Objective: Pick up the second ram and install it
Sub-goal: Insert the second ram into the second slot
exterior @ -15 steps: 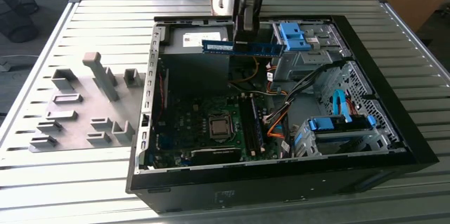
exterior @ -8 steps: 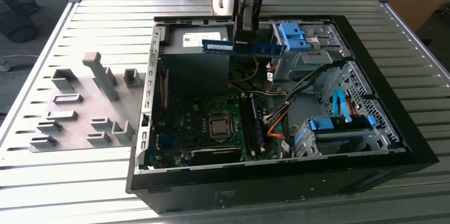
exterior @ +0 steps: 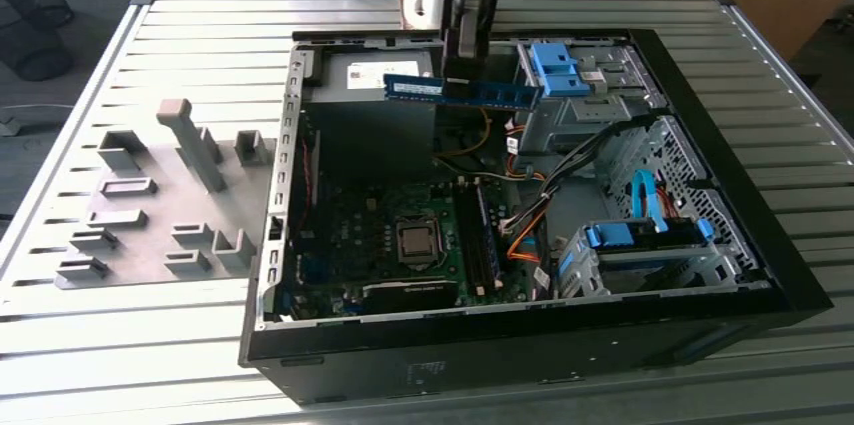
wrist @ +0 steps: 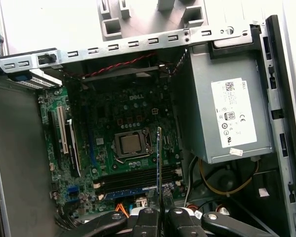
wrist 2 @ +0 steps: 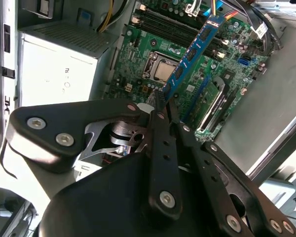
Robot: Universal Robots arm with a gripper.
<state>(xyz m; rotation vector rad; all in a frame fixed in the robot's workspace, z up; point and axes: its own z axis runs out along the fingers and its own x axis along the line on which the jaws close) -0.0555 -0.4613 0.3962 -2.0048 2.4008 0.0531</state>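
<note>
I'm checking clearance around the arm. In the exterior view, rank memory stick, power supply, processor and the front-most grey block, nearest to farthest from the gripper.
1. Memory stick, held in the gripper.
2. Power supply, just toward the exterior view's left.
3. Processor, mid-board inside the case.
4. Front-most grey block, on the table outside the case.
</note>
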